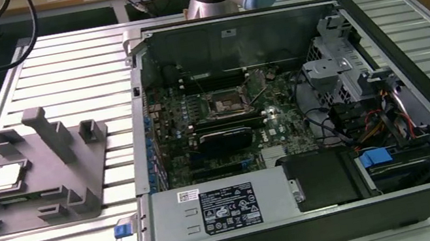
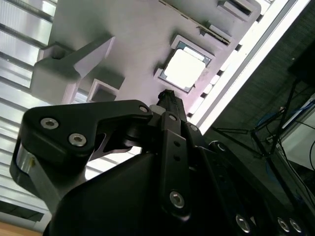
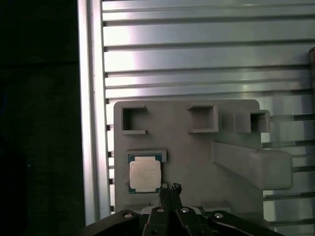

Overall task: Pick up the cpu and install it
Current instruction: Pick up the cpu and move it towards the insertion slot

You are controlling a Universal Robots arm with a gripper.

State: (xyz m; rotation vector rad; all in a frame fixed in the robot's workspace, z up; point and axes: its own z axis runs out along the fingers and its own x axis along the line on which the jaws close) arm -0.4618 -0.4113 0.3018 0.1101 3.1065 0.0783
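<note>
A ribbed metal table [image 1: 53, 56] carries an open computer case [image 1: 354, 6] across the middle and right of the exterior view, and a grey holder block [image 1: 74, 178] at its lower left. In the first wrist view the gripper [image 3: 170, 189], fingers pressed together on nothing, hangs over that block just beside the cpu [image 3: 144, 174]. The chip lies flat in a shallow recess, silver top up, apparently kept square for pickup and well apart from the case's socket [image 1: 225, 103].
</note>
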